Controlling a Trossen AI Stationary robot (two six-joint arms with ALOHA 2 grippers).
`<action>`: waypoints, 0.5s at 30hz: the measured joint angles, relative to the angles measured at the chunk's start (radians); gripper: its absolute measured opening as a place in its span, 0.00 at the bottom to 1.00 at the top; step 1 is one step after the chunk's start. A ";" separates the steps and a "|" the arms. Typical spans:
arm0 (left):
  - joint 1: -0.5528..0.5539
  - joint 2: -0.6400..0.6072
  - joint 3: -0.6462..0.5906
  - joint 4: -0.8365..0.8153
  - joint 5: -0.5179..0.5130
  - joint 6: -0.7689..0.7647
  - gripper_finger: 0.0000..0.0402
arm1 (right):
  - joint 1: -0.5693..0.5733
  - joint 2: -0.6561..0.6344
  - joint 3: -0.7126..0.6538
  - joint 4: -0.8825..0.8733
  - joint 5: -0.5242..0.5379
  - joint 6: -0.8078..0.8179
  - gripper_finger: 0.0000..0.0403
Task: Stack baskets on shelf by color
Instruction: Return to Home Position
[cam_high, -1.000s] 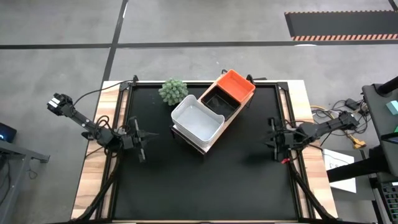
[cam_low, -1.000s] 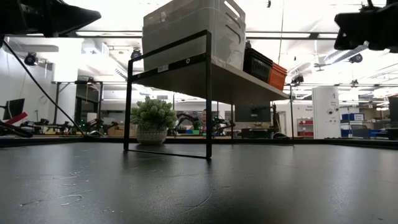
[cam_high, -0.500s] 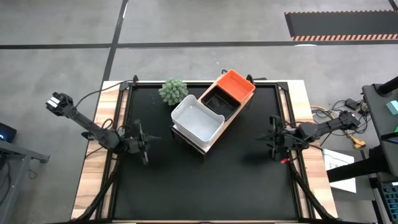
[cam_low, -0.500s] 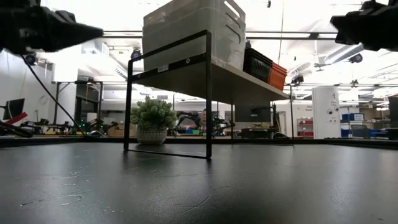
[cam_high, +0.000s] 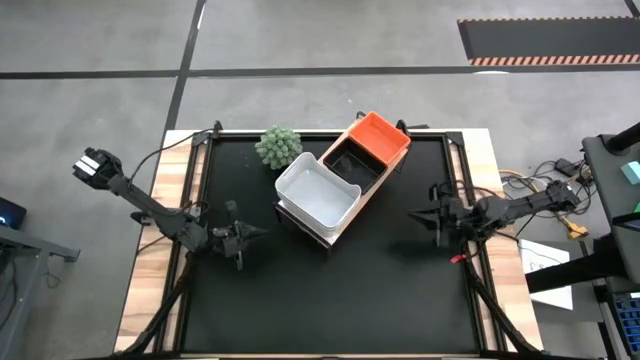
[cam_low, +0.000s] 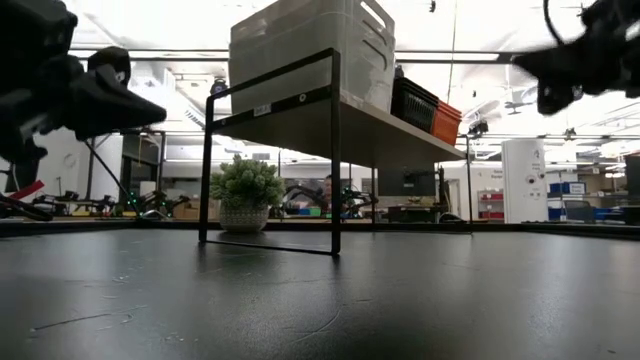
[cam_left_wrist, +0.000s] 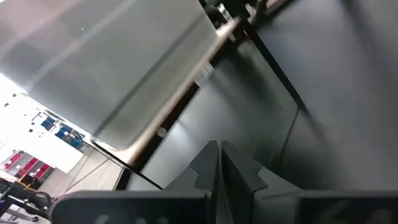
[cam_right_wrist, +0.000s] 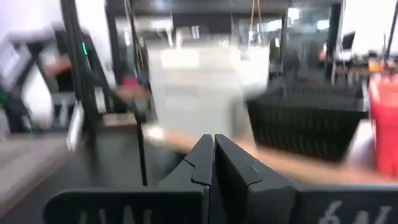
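Observation:
The shelf (cam_high: 304, 223) stands slantwise in the middle of the black table. On it sit the baskets: a white stack (cam_high: 318, 192) at its near left end, a black one (cam_high: 353, 165) in the middle, an orange one (cam_high: 378, 137) at the far right end. The low view shows the white stack (cam_low: 310, 45) tall, with the black (cam_low: 415, 103) and orange (cam_low: 447, 122) ones behind it. My left gripper (cam_high: 262, 231) hangs shut left of the shelf, pointing at it. My right gripper (cam_high: 412, 213) hangs shut right of it, also empty.
A small green plant (cam_high: 278, 146) in a pot stands on the table beside the shelf's far left side. The table's light wooden side strips (cam_high: 160, 250) and cables lie under both arms. Open black tabletop (cam_high: 330, 300) stretches in front of the shelf.
My left gripper has sunk and gone toward the table's right, closer to the shelf, rolling about its own axis as it went. My right gripper has sunk a little, moved left toward the shelf and rolled about its axis. Both stay shut. The baskets and shelf have not moved.

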 joint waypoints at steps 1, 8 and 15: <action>0.000 0.015 0.000 -0.001 0.000 0.000 0.00 | -0.011 -0.007 0.000 -0.047 -0.004 0.002 0.02; 0.000 0.135 0.000 0.001 0.000 0.000 0.00 | -0.166 -0.104 0.000 -0.189 -0.050 -0.040 0.02; 0.000 0.246 0.000 0.002 0.002 0.000 0.00 | -0.357 -0.118 -0.001 -0.217 -0.255 -0.063 0.02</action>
